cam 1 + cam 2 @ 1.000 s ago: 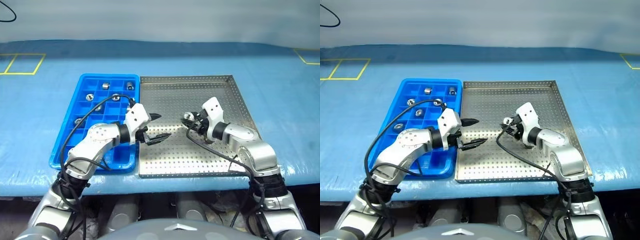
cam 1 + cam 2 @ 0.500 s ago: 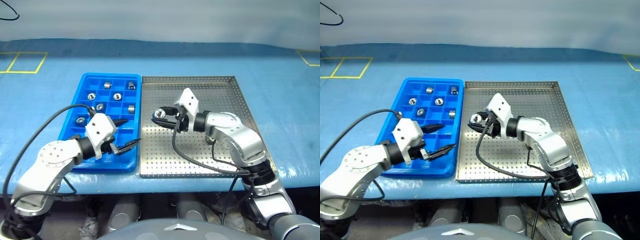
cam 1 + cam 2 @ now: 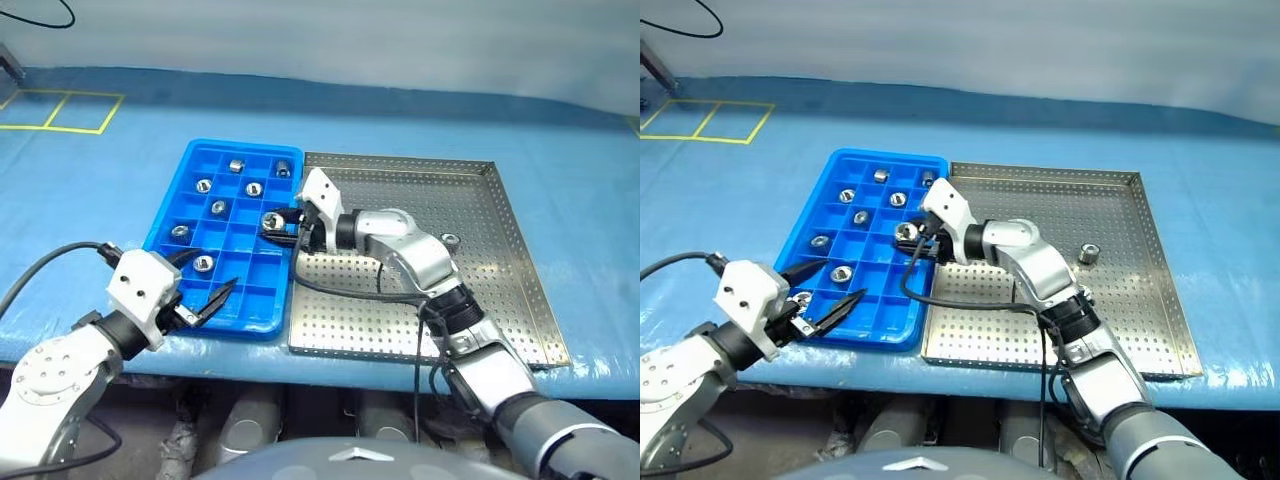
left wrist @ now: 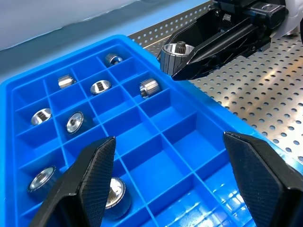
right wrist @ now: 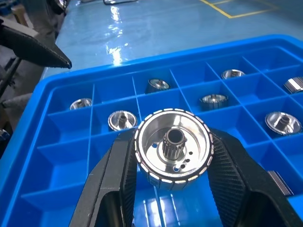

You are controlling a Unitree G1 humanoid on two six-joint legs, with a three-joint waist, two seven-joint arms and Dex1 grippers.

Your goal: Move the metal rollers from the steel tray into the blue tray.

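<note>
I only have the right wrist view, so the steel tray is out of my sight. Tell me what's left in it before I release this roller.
Observer: Two metal rollers lie in the steel tray, towards its right side.
Operator: Give me the left end effector's position.
Observer: The left end effector is open and empty, by the blue tray's near left corner.
Operator: Place mine relative to the steel tray.
Observer: The right end effector holds its roller over the blue tray's column beside the steel tray.
</note>
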